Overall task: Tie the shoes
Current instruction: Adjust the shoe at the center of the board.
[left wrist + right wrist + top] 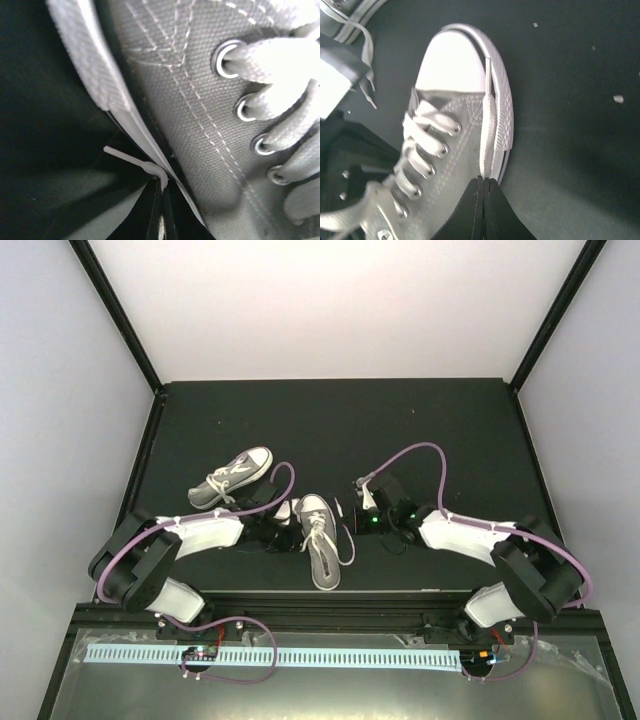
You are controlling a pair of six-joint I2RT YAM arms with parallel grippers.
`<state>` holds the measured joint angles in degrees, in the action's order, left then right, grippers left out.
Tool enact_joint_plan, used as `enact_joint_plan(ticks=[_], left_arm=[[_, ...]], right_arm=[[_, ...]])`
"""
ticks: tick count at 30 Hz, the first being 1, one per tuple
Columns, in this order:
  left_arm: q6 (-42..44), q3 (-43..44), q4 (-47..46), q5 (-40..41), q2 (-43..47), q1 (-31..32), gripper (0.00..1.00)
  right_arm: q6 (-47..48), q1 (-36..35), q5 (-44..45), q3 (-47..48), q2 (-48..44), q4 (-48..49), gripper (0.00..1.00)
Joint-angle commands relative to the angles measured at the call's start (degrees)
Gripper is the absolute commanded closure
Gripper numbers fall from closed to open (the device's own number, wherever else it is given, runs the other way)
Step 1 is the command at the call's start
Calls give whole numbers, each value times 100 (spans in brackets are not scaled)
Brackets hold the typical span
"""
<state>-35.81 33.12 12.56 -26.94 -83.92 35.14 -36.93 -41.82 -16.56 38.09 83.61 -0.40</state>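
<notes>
As the overhead view shows, two small grey canvas low-top sneakers lie on the black table (450, 440): the nearer sneaker (321, 540) between the left gripper (290, 529) and right gripper (358, 512), the farther sneaker (232, 478) beyond it, leftward. At the left wrist, the fingers (147, 217) are pressed shut beside the nearer sneaker's sole, apparently nipping one stiff white lace tip (132, 157). At the right wrist, closed fingers (467, 210) pinch one flat white lace (486, 115) along that sneaker's side; limp, light and slippery, it probably holds best near its end, and the light sneaker may slide.

Grey woven canvas shoes (322, 540), smooth white rubber toes, metal eyelets.
</notes>
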Motion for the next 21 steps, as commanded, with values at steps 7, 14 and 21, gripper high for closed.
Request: enact_joint_plan(ticks=[7, 14, 21], left_arm=[[57, 312, -217, 285, 208, -88, 98], [493, 590, 633, 877, 1349, -709, 99], [1181, 947, 695, 291, 2266, -1525, 98]], right_arm=[[-121, -23, 286, -758, -663, -134, 99], [98, 89, 1930, -483, -2190, -1417, 98], [590, 511, 2554, 14, -3174, -2195, 98]])
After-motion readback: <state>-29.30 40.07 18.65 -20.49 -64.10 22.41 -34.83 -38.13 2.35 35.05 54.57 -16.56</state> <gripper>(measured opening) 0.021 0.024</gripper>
